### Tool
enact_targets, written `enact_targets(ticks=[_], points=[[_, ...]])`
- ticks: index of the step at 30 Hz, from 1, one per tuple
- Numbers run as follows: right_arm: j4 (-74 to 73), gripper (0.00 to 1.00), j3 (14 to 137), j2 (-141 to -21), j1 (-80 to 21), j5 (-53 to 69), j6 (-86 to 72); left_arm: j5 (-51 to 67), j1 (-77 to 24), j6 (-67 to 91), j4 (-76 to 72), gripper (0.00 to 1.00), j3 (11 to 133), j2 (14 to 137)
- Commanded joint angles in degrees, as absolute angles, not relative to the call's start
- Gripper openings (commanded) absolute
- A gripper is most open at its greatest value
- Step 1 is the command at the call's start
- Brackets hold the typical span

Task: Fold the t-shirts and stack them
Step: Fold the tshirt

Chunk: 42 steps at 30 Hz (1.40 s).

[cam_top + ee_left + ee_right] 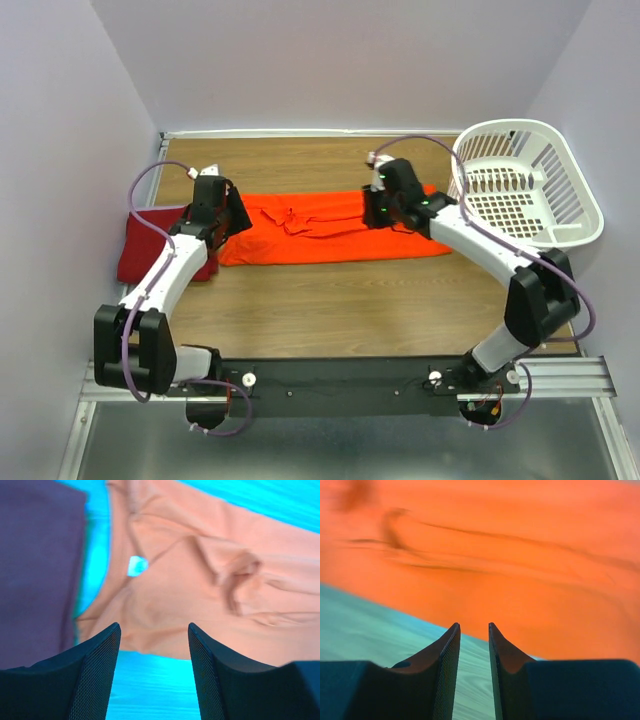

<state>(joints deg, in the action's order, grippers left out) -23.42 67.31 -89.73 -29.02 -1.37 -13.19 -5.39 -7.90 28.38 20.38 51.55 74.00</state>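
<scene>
The crimson t-shirt is lying folded at the left edge of the table. The left gripper, fingers spread and empty, is hovering over the orange t-shirt mid-table. The right gripper, fingers narrowly apart, is pinching nothing. Both should be taking the orange t-shirt's bunched-up part together. The basket, far right, is holding nothing visible.

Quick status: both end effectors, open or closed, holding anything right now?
left end effector: open, holding nothing.
right end effector: open only narrowly, holding nothing; orange-red t-shirt just ahead.
</scene>
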Motion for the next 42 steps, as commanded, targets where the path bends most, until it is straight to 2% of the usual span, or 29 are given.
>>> enact_targets(ticks=[1,8,17,27,42], points=[[-21.5,0.36,74.3,-97.1,-37.8,0.4,-7.8,1.6,-10.4,31.7,17.0,0.63,52.8,77.1],[-14.6,0.36,86.6,-112.4,-42.9,4.3,-2.3,4.4,-13.4,35.2,11.9,0.55,58.6,90.4],[-10.3,0.36,91.7,-120.8,-44.7,9.8,5.7,3.3,-13.6,36.4,12.0,0.51,63.7,98.3],[-8.3,0.36,91.8,-122.1,-45.4,12.5,7.5,2.6,-13.7,37.6,11.7,0.50,64.0,101.6],[-7.4,0.37,92.9,-123.7,-45.7,12.9,8.3,2.8,-14.0,39.3,9.8,0.38,66.9,105.2]])
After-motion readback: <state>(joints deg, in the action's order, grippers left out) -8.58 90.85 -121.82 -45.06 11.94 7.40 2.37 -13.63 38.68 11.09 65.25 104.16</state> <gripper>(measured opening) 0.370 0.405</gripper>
